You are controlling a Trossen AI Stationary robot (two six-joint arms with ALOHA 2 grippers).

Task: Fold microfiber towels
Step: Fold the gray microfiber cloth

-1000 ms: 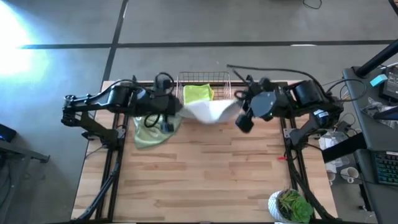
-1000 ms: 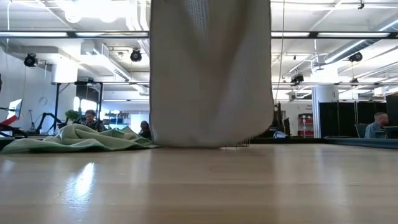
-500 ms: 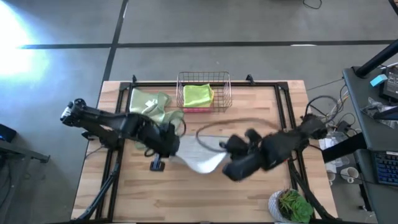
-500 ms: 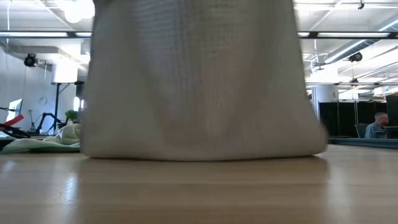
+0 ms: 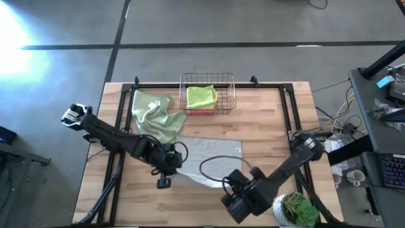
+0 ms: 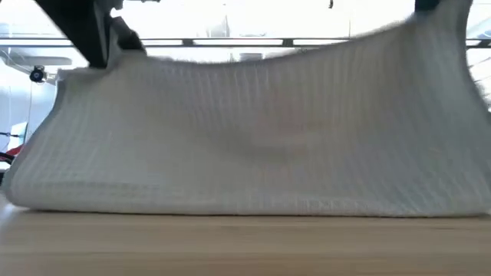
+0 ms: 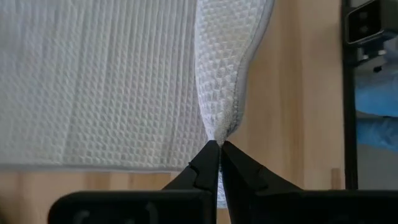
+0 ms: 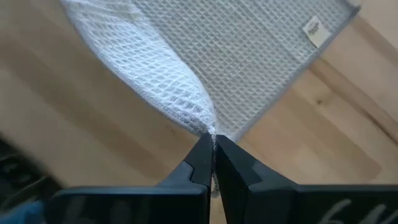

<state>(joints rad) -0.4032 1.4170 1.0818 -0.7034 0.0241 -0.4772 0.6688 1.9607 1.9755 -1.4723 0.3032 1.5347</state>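
A grey-beige waffle-weave towel (image 5: 212, 152) stretches from the table's middle toward its near edge. Its far part, with a small label (image 5: 237, 150), lies flat on the wood. Its near edge is raised between my two grippers. My left gripper (image 7: 219, 146) is shut on the near-left corner, and my right gripper (image 8: 213, 140) is shut on the near-right corner. In the low view the towel (image 6: 253, 146) fills the picture like a sagging curtain. A pale sage green towel (image 5: 155, 113) lies crumpled at the far left. My left gripper pinches the towel's hemmed near-left corner (image 7: 225, 124) between its two fingertips, slanting down from the table's left. The corner is bunched and lifted, and the cloth runs down to the table. My right gripper pinches the near-right corner (image 8: 202, 124) between its fingertips, pointing steeply down. The cloth is gathered to a point at the tips and fans out to the flat part on the table.
A copper wire basket (image 5: 207, 79) at the far edge holds a lime green towel (image 5: 201, 96) on top of a pink one. A potted plant (image 5: 296, 209) stands at the near right corner. A cable loop (image 5: 212, 166) hangs over the towel. Bare wood lies at the near left.
Both grippers have swung from beside the basket toward the table's near edge and down, staying shut on the grey-beige towel. The towel hung straight down from them then. Now its lower part has been laid on the table and drawn out flat.
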